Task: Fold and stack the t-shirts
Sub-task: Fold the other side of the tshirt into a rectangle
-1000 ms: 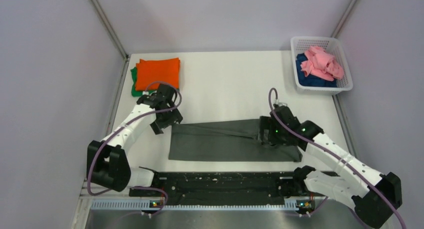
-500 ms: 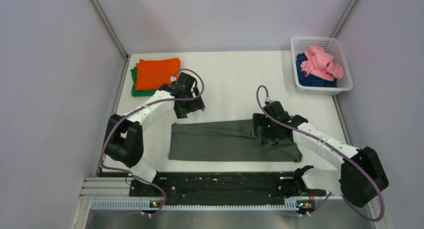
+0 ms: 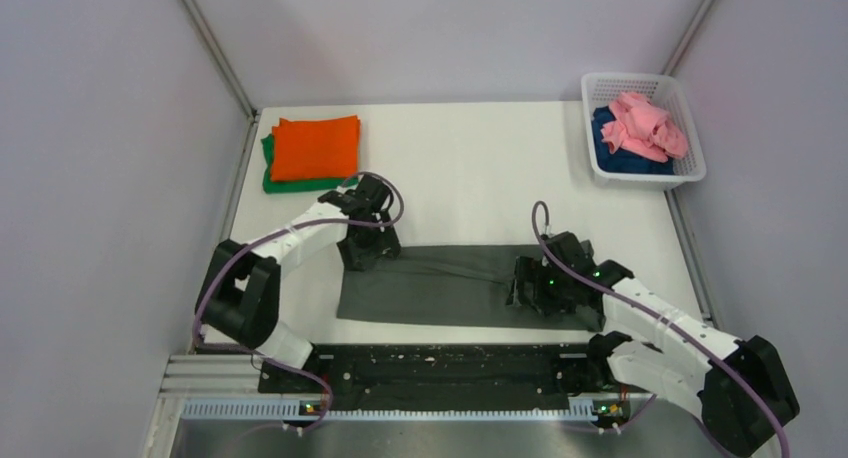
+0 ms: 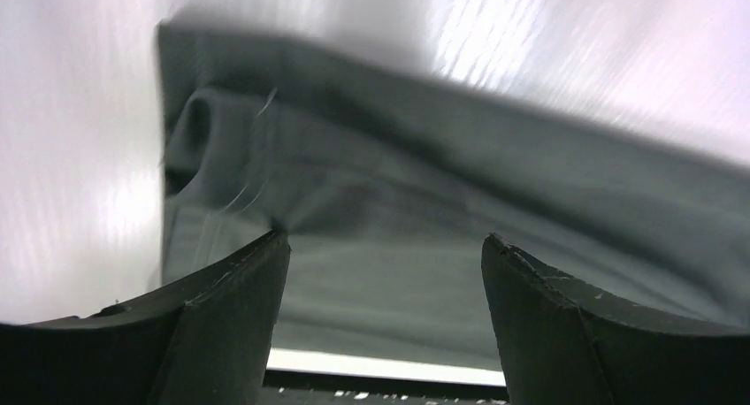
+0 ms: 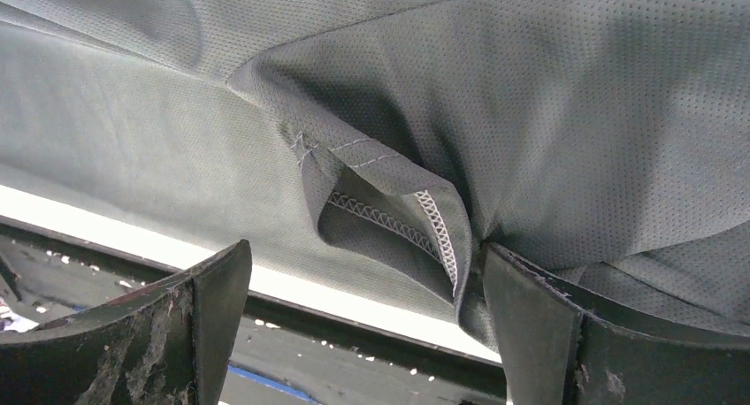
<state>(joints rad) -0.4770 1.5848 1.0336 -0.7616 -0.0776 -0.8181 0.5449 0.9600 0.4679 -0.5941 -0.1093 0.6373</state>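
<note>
The dark grey t-shirt (image 3: 440,283) lies as a long folded strip across the near middle of the table. My left gripper (image 3: 365,250) is open over its far left corner; the cloth (image 4: 389,202) shows between the spread jaws. My right gripper (image 3: 530,288) is open over the strip's right part, with a folded seam of cloth (image 5: 389,202) against its right finger (image 5: 531,317). An orange t-shirt (image 3: 316,146) lies folded on a green one (image 3: 270,173) at the far left. Pink (image 3: 645,126) and dark blue (image 3: 620,158) t-shirts lie crumpled in the basket.
A white mesh basket (image 3: 690,128) stands at the far right corner. A black rail (image 3: 440,368) runs along the near table edge, also in the right wrist view (image 5: 354,352). Grey walls close in both sides.
My left gripper swung out towards the far side, then came back down onto the shirt's far left corner. My right gripper moved a little nearer and lower on the shirt's right end.
</note>
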